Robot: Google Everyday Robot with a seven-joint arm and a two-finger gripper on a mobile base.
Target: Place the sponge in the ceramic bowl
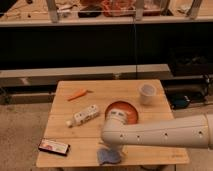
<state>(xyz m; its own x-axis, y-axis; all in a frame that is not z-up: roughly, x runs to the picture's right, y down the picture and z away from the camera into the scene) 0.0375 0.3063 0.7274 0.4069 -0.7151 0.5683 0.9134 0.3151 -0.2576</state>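
Sponge (pixel 109 156) is what you want to look at first: the small blue-grey pad lies flat on the wooden table (pixel 110 90), close to the table's front edge, at the bottom centre of the frame. Nothing has lifted it; it rests on the wood.

You can see the gripper (pixel 111 149) directly above the sponge, mostly hidden under the white rounded end of the arm (pixel 160 132), which reaches in from the right edge of the frame. Its fingers are spread apart and hold nothing. Whether they touch the sponge you cannot tell, because the arm covers that spot.

Your bowl (pixel 131 107), round and orange-red, sits just behind the arm's end, near the middle of the table and up-frame from the sponge. The arm's end overlaps its near edge.

Around these you have a white cup (pixel 147 93) to the upper right of the bowl, an orange carrot (pixel 77 94) toward the table's upper left, a white bottle (pixel 84 115) lying on its side left of the bowl, and a flat black-and-white packet (pixel 54 147) at the lower left corner, well apart from the sponge.
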